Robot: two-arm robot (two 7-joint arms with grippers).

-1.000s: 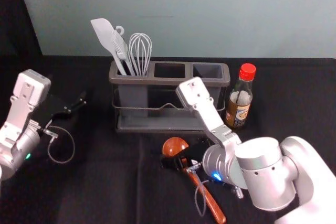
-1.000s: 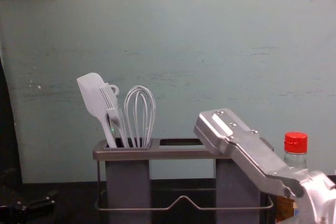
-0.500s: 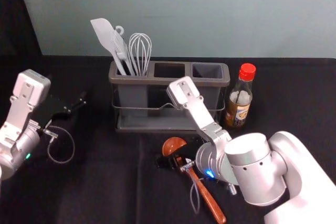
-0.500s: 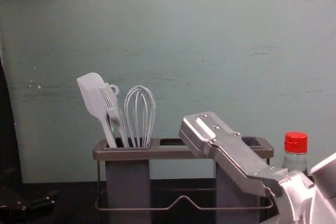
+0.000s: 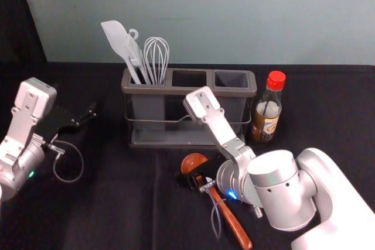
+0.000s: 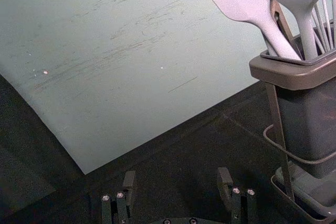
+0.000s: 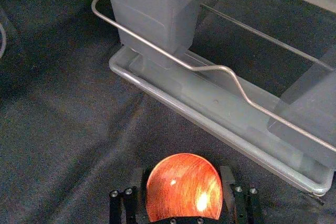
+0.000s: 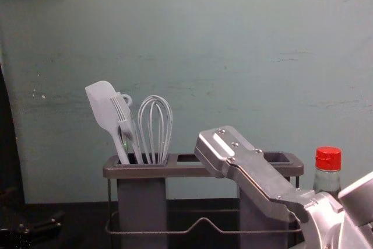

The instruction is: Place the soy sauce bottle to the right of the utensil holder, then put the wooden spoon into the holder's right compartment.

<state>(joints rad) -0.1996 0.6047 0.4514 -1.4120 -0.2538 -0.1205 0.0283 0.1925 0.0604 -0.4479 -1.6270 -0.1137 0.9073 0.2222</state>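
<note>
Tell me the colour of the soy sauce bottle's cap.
Red; the cap shows best in the chest view.

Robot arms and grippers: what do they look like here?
Both arms are silvery white with cylindrical joints: the left arm bears a green light, the right arm a blue light. The left gripper and right gripper have black fingers with silvery screws, and thin grey cables loop beside them.

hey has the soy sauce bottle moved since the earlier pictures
No, the soy sauce bottle still stands just right of the utensil holder, same gap.
</note>
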